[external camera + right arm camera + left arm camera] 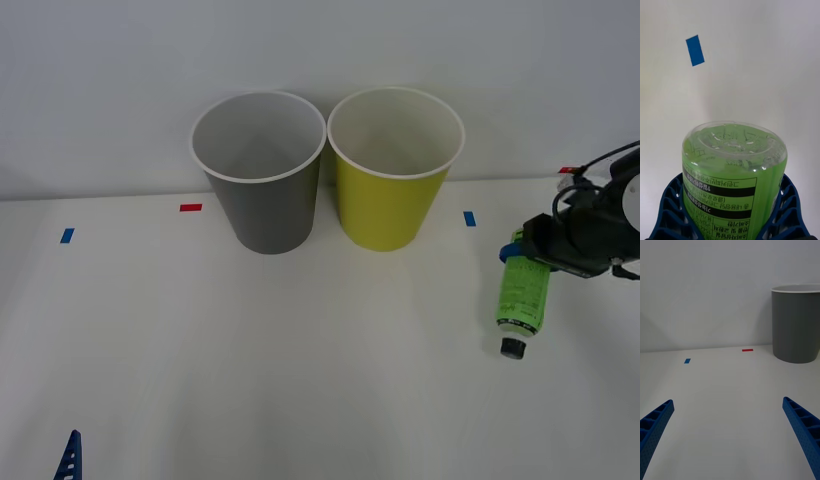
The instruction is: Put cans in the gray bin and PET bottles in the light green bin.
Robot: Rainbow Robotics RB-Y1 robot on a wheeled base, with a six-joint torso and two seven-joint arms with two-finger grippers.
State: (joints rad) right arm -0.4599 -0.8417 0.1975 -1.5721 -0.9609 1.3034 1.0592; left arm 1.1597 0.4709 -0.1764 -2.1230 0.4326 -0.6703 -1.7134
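Observation:
The gray bin and the light green bin stand upright side by side at the back of the white table, both looking empty inside. At the right edge my right gripper is shut on the PET bottle, a small clear bottle with a green label. It grips the base end, and the black cap points toward the front. In the right wrist view the blue fingers clasp the bottle from both sides. My left gripper stands open and raised at the front left. Cans are out of view.
Small tape marks lie on the table: blue at the left, red beside the gray bin, blue right of the green bin. A white wall rises close behind the bins.

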